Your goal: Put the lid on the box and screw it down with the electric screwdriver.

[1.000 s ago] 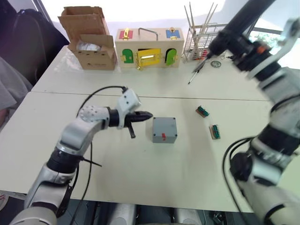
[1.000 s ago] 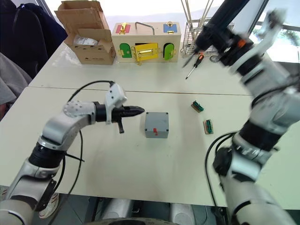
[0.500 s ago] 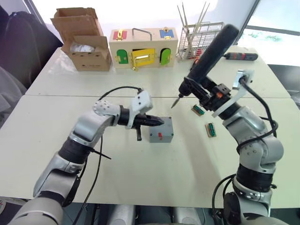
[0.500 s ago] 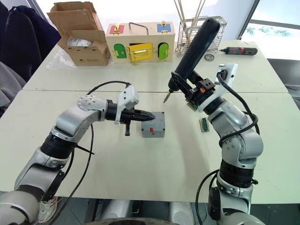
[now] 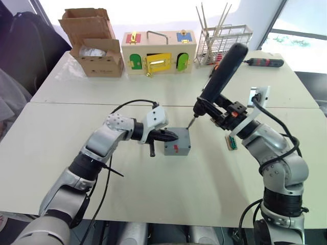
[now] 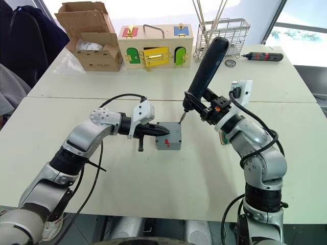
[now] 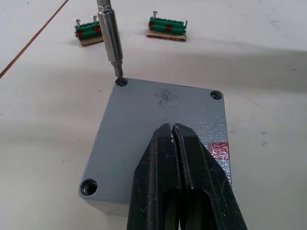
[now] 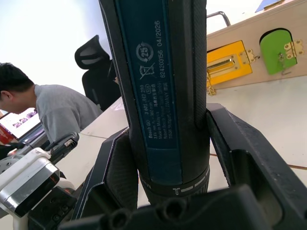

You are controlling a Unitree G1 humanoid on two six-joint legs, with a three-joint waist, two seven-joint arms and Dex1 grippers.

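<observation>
Indoors, white table [image 5: 153, 204], bright windowed room, left gripper [image 7: 173, 139] pressed together on lid [image 7: 144, 129] of box [image 5: 177, 143], electric screwdriver [image 6: 204, 69] clamped in right gripper [image 8: 168, 191], bit seen in corner hole in left wrist view, seated person [image 8: 43, 105] seen in right wrist view.

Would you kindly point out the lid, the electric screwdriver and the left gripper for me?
lid [image 7: 158, 122], left wrist view, bare middle of its top face.
electric screwdriver [image 6: 207, 66], right eye view, middle of its black body.
left gripper [image 5: 175, 136], left eye view, tip of its shut fingers.
</observation>
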